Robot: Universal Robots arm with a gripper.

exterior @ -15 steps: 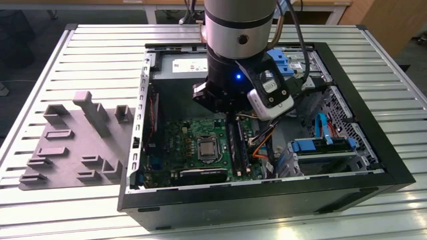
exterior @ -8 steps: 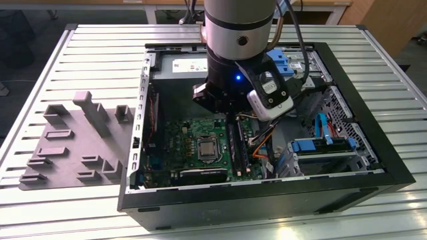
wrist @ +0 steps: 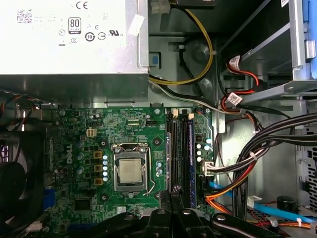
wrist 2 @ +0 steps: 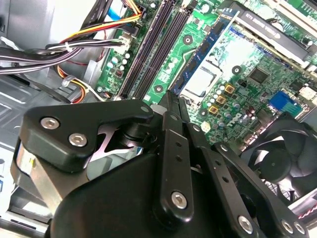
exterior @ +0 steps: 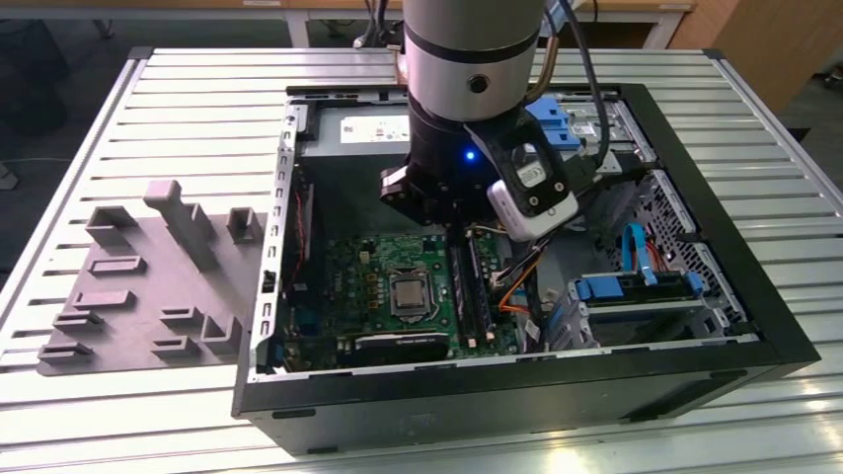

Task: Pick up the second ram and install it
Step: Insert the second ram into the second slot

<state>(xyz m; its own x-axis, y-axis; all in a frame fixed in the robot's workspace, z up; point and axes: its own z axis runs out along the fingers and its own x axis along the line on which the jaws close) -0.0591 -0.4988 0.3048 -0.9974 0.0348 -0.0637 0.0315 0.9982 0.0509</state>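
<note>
The gripper (wrist 2: 174, 111) is squeezed shut. It looks like it pinches the second ram (wrist 2: 171, 96), a thin dark stick seen end-on at its tip. It hangs over the green motherboard (wrist: 79, 148) inside the computer case (exterior: 527, 400). The long black ram slots (wrist: 174, 153) lie just below, and I think the stick points the same way.

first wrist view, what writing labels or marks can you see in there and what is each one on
power supply label: a small code square and a row of certification-style symbols; the fine print is too small to read.
motherboard: a white logo printed sideways near the fan, plus tiny white component markings, too small to read.
processor: faint marking on the metal lid, too blurred to read.
</note>
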